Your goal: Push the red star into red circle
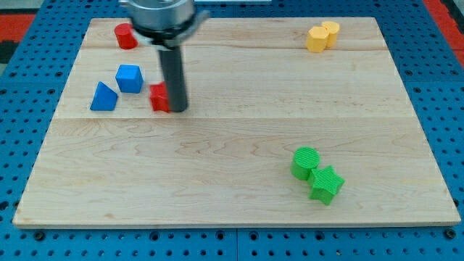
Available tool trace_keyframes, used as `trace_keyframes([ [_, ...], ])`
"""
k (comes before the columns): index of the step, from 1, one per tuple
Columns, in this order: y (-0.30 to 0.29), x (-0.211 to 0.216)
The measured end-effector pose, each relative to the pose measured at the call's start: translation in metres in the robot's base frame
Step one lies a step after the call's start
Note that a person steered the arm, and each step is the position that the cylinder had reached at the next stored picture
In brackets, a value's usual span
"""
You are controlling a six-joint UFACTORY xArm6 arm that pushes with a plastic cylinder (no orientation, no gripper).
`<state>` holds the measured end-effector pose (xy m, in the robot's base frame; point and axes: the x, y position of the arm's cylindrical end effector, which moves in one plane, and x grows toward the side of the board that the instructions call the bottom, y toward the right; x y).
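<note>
Where the rod comes down in the board's upper left part, my tip [176, 110] sits hard against the right side of the red star [159, 97], touching it. The rod hides the star's right half, so its shape is only partly readable. No jaws here: the arm ends in a plain rod and holds nothing, only presses.

Red circle [125, 35] stands near the board's top left corner, well apart from the star, up and to the view's left of it.

Blue cube [129, 78] lies between them, just left of the star. Blue triangle [103, 97] sits beside the cube, lower left.

Two yellow blocks [321, 36], touching, at top right. Green circle [305, 162] and green star [325, 184], touching, at lower right.

Board [232, 188] is pale wood on a blue pegboard [22, 130].
</note>
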<state>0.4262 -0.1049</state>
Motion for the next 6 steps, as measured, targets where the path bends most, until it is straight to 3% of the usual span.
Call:
trace_keyframes([
  [1, 0.007, 0.038],
  [2, -0.042, 0.011],
  [3, -0.036, -0.041],
  [4, -0.015, -0.045],
  [6, 0.032, -0.107],
])
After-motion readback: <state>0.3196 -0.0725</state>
